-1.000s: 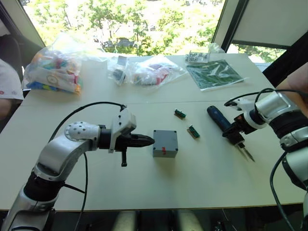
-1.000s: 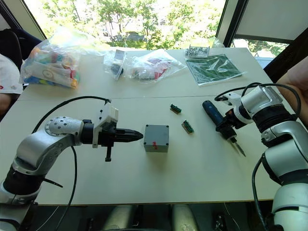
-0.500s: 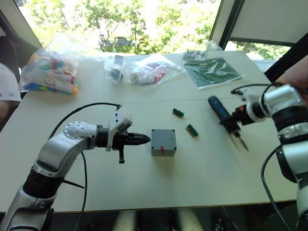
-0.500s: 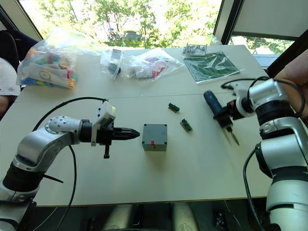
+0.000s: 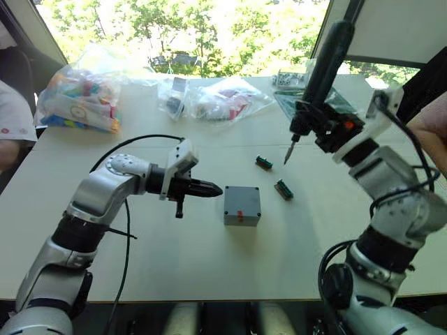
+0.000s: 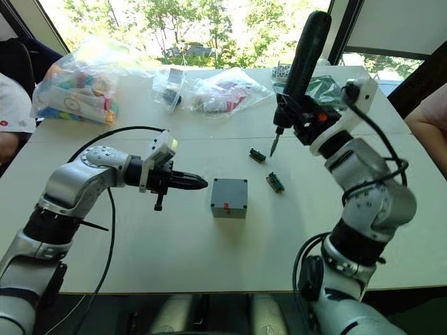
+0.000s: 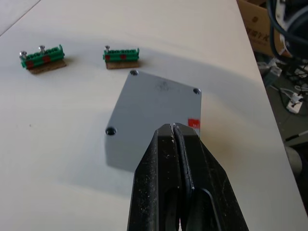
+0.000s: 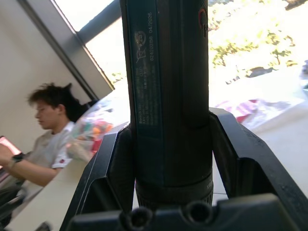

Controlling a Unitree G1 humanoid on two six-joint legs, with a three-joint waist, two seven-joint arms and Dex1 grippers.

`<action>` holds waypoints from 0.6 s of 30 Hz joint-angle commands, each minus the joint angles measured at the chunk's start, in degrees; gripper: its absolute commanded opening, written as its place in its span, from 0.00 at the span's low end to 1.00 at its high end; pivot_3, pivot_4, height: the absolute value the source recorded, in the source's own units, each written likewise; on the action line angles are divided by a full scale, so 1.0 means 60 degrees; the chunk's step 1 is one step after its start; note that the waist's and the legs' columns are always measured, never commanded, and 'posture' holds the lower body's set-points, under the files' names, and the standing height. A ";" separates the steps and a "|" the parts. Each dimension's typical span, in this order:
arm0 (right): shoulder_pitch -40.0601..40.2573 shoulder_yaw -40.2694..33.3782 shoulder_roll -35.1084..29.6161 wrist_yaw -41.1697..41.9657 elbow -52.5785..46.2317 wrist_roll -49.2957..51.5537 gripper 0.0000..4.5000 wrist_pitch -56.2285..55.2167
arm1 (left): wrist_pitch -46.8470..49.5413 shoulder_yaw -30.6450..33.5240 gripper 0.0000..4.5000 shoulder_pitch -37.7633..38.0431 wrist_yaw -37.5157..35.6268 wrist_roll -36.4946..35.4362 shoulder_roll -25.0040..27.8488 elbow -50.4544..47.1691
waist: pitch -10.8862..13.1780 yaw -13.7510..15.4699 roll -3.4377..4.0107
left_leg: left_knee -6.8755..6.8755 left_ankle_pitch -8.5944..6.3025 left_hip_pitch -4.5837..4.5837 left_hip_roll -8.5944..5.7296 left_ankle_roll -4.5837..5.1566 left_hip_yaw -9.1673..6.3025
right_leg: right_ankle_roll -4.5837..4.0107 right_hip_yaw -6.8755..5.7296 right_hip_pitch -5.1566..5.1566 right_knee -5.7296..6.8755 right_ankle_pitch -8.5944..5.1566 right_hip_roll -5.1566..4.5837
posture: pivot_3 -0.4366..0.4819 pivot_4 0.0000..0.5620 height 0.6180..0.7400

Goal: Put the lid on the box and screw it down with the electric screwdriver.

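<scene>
The grey box [image 5: 242,205] sits mid-table with its red mark [image 7: 193,122] on the near side. The lid [image 7: 156,103], flat with screw holes at its corners, lies on top of it. My left gripper [image 5: 216,189] is shut and empty, its tips just left of the box at the box's height. My right gripper [image 5: 328,129] is shut on the electric screwdriver [image 5: 323,59], held upright above the table behind and to the right of the box, its bit [image 5: 287,155] pointing down. In the right wrist view its dark barrel [image 8: 168,96] stands between the fingers [image 8: 108,183].
Two small green terminal blocks [image 5: 263,162] [image 5: 282,189] lie right of the box. Plastic bags of parts [image 5: 77,101] [image 5: 223,101] and a green board [image 6: 328,87] lie along the far edge. People sit at the table's left [image 5: 10,125] and right [image 5: 429,122].
My right arm has lifted the screwdriver off the table and swung it upright, moving left toward the box. The left gripper stays shut beside the box.
</scene>
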 commanded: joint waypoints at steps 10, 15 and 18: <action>0.1859 0.2983 0.0253 -0.0854 -0.0916 -0.0987 0.42 -0.3098 | -0.1390 -0.1015 0.00 -0.0077 -0.0198 0.1509 -0.0566 0.0933 | 0.0000 -0.0034 0.0000 | -0.0021 0.0008 0.0018 0.0012 -0.0012 0.0002 | -0.0002 0.0010 -0.0002 0.0002 -0.0001 0.0017 | 0.48 0.27 1.00; 0.2328 0.3482 -0.0006 -0.0828 -0.0520 -0.1400 0.42 -0.3854 | -0.1754 -0.1200 0.00 0.0270 -0.0241 0.1929 -0.0469 0.1023 | -0.0001 -0.0020 -0.0001 | -0.0014 0.0008 0.0021 0.0009 -0.0012 0.0002 | -0.0002 0.0009 0.0007 0.0001 -0.0001 0.0013 | 0.48 0.27 1.00; 0.2594 0.3689 -0.0090 -0.0805 -0.0134 -0.1618 0.42 -0.4294 | -0.1669 -0.1170 0.00 0.0547 -0.0213 0.1914 -0.0449 0.0848 | -0.0006 -0.0028 -0.0005 | -0.0020 0.0007 0.0035 0.0010 -0.0011 0.0002 | -0.0002 0.0009 0.0018 -0.0001 -0.0002 0.0014 | 0.48 0.27 1.00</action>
